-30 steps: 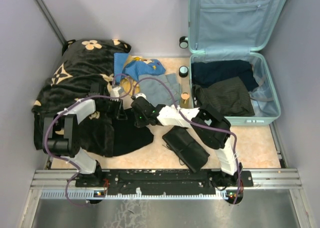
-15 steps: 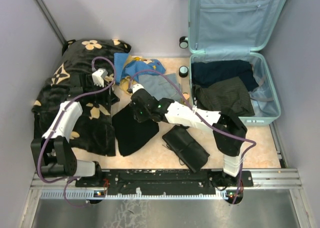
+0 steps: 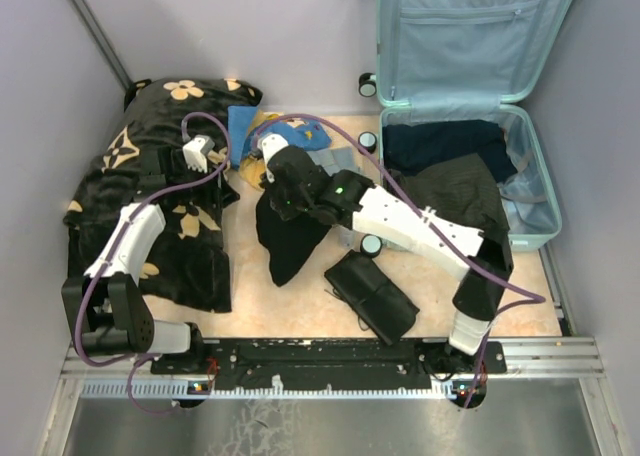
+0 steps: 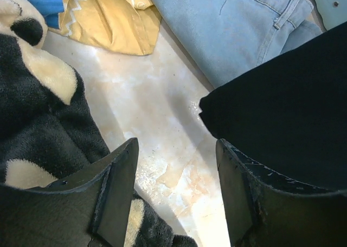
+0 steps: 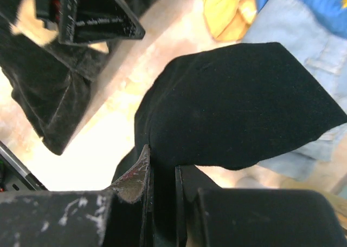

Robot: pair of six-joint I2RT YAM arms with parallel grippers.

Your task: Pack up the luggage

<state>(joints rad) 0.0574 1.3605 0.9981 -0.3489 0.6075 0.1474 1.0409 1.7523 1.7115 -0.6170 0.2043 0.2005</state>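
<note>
Top external view: the right gripper [image 3: 276, 188] pinches a black garment [image 3: 285, 241] that dangles over the table, the left gripper [image 3: 203, 154] hangs spread and empty beside the flowered blanket [image 3: 150, 146], and the mint suitcase [image 3: 455, 61] lies open at the far right.

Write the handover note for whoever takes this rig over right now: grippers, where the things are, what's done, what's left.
Left gripper: open, empty, over bare table beside the flowered blanket.
Right gripper: shut on a black garment, which hangs from it mid-table.
Luggage: open at the far right, lid upright; dark clothes are packed inside.
Left to do: carry the black garment into the luggage, then probably the jeans, the blue-and-yellow cloth and the black pouch.
</note>
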